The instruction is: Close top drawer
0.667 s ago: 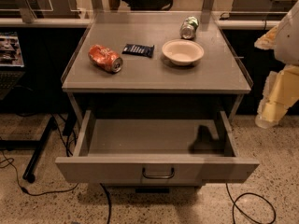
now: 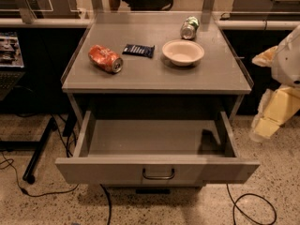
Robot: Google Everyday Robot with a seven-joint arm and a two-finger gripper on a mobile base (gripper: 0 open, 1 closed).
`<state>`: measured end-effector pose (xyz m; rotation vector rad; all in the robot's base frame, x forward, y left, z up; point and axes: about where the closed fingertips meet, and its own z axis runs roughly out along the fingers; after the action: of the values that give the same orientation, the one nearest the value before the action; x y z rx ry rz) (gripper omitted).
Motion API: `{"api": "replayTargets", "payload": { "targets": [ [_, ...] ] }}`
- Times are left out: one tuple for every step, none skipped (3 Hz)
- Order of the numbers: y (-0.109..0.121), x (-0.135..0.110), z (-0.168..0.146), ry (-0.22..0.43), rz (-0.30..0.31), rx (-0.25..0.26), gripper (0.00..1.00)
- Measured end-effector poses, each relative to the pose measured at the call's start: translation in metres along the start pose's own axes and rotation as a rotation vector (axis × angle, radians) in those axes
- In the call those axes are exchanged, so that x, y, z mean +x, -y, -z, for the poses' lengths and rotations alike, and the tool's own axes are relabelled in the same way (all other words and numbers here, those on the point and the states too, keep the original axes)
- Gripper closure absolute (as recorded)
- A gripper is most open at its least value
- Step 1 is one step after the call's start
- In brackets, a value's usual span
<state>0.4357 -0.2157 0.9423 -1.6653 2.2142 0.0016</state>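
Beneath the grey tabletop (image 2: 154, 76), top drawer (image 2: 108, 170) standing open, pincer (image 2: 271, 118) off its right side, open and empty

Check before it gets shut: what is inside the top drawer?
The top drawer shows only a bare grey floor; its back part is hidden under the cabinet top. The pincer hangs off to its right.

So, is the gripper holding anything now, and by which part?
Nothing, as far as can be seen: the gripper hangs beside the cabinet at the picture's right, apart from the open top drawer and its handle.
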Motion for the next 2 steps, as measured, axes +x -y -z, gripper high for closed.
{"api": "replayTargets", "payload": {
  "targets": [
    [-0.011, 0.019, -0.04, 0.077, -0.078, -0.033, 0.0],
    [-0.024, 0.049, -0.094, 0.108, -0.189, -0.067, 0.01]
  ]
}}
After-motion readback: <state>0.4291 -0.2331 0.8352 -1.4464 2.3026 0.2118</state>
